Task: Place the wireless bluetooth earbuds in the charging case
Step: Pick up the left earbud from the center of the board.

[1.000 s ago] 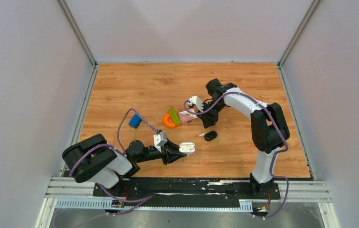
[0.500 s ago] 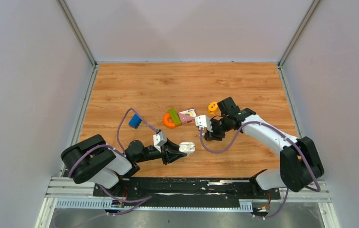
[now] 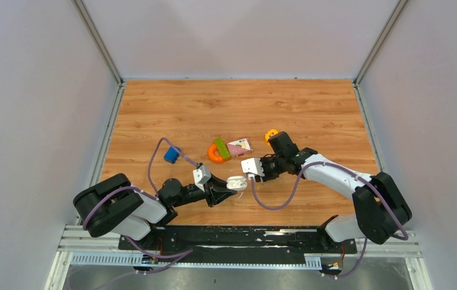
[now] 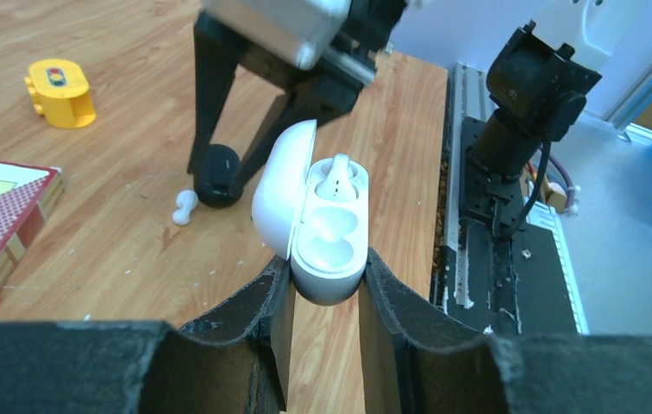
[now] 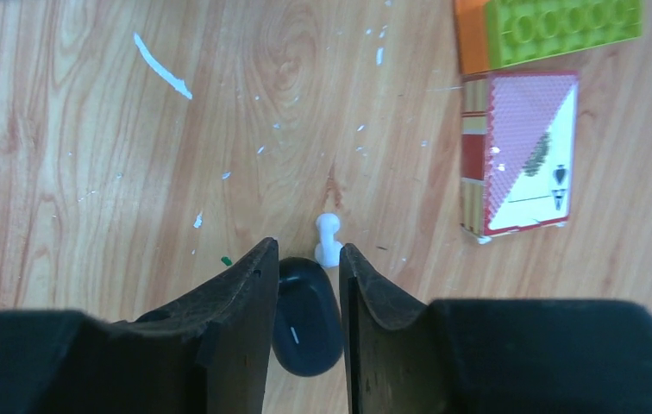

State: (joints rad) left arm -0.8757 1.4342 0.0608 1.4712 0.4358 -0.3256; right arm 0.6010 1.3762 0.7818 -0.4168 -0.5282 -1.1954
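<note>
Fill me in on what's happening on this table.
The left gripper is shut on the open white charging case, with one white earbud seated and the other slot empty. The right gripper is low over the table, its fingers either side of a black case; whether it grips it is unclear. A loose white earbud lies on the table just beyond them.

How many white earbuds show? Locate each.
2 white earbuds: one seated in the open white case, one loose on the table by the black case. More may be hidden.
</note>
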